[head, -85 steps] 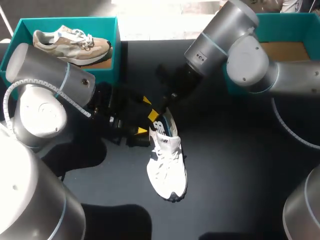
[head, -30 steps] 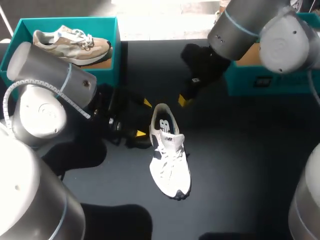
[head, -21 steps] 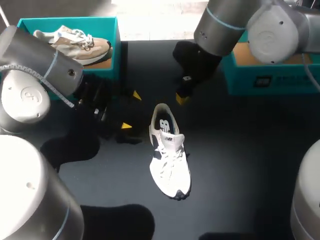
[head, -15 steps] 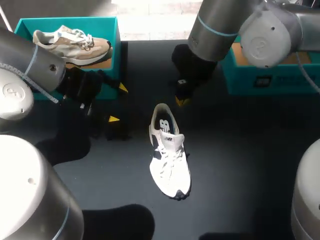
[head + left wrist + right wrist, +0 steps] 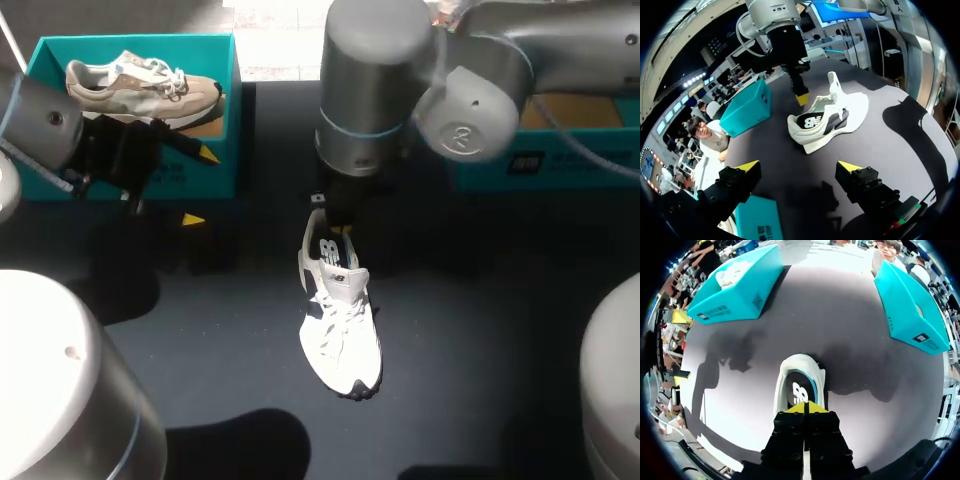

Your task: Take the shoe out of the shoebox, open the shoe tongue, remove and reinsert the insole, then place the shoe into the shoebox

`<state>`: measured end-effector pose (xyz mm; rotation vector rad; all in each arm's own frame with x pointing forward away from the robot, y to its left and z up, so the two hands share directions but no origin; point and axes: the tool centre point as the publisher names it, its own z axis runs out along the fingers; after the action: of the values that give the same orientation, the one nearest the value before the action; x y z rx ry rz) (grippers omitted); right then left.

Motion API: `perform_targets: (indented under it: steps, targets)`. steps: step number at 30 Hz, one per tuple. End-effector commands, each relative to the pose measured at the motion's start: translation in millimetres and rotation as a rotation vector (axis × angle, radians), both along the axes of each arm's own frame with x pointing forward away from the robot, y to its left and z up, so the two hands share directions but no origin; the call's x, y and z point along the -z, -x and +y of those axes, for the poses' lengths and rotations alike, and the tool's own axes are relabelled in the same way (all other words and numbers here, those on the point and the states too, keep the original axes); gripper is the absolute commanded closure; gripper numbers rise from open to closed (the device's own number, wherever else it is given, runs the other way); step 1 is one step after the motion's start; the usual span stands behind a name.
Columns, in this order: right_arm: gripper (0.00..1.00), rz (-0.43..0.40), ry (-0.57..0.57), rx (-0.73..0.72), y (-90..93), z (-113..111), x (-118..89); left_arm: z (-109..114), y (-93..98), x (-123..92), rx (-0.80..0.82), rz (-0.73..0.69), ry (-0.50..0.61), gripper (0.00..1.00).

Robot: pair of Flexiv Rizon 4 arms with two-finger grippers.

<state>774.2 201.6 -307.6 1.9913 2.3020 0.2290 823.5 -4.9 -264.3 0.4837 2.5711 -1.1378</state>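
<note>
A white sneaker [image 5: 340, 320] lies on its sole in the middle of the dark table, heel toward the back. My right gripper [image 5: 330, 215] hangs just above its heel opening, with the yellow fingertips pressed together and nothing between them. In the right wrist view the shut right gripper [image 5: 809, 407] sits over the sneaker's [image 5: 800, 382] collar. My left gripper [image 5: 200, 187] stands open, well to the sneaker's left, by the left box. In the left wrist view the sneaker [image 5: 832, 117] lies far ahead of the wide-open left gripper [image 5: 799, 166], with the right gripper [image 5: 801, 97] at its heel.
A teal shoebox [image 5: 228, 100] at the back left holds a beige sneaker [image 5: 145, 85]. A second teal shoebox [image 5: 560, 165] stands at the back right, its brown floor showing. The right wrist view shows the left box [image 5: 737, 300] and the right box [image 5: 912, 315] beyond the sneaker.
My left arm has pulled back to the left, away from the sneaker, staying open. My right arm has swung left and is now over the sneaker's heel. The sneaker has not moved.
</note>
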Motion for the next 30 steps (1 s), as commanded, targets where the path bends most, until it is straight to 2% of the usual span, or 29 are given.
perform_targets:
  steps: [1,15,22,30]
  targets:
    - [1.0,-0.05,0.167,0.001,9.4,11.5,10.5,4.0,6.2,-1.0,-0.017,-0.002,-0.005,0.0]
    - [1.0,-0.058,0.159,-0.011,10.4,12.0,9.9,5.0,7.5,-0.4,-0.017,0.015,0.003,0.0]
    - [1.0,-0.04,0.143,-0.008,10.3,2.5,24.4,5.0,7.5,-0.4,-0.017,0.015,0.003,0.0]
    - [1.0,-0.045,0.187,0.004,11.6,-5.1,40.5,5.0,7.5,-0.4,-0.017,0.015,0.003,0.0]
